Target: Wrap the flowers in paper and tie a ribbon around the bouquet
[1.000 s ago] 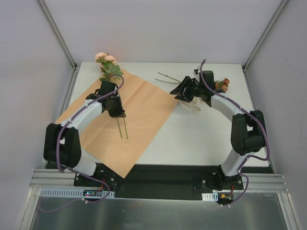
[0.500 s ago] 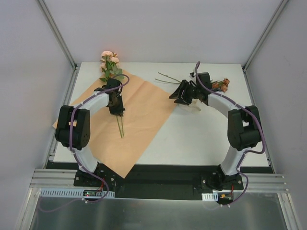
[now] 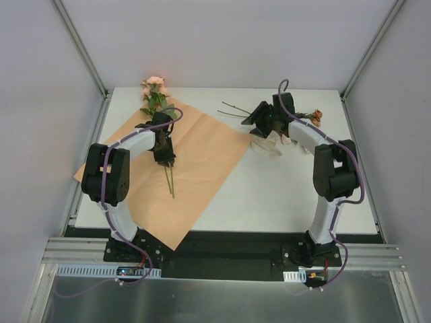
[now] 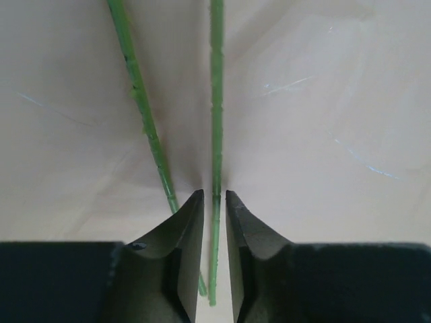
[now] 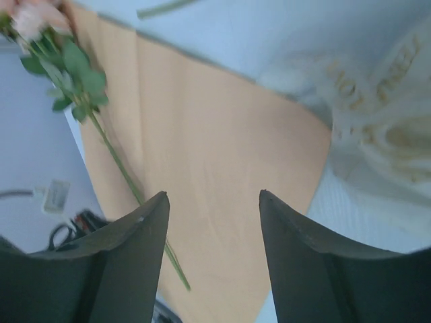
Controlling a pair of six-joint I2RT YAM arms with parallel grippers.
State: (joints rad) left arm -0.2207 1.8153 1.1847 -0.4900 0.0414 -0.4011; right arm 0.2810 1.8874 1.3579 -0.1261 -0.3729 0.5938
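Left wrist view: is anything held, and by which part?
One green stem runs through the narrow gap between the fingers, toward its cut end; whether it is clamped cannot be told.

Arms: my left arm [image 3: 131, 142] and right arm [image 3: 304, 136] have white shells between black, blocky joints.
Cable: a purple cable [image 3: 283, 87] loops along each arm.
Fingers: my left gripper [image 4: 214, 196] and right gripper [image 5: 212, 195] have dark matte wedges tapering to narrow tips.
Bases: my bases [image 3: 125, 246] are black.

- Left arm [image 3: 128, 142] bent sharply at the elbow; left gripper [image 4: 215, 200] points down, jaws a narrow slit apart.
- Right arm [image 3: 328, 171] reaches far forward; right gripper [image 5: 213, 200] jaws wide apart.
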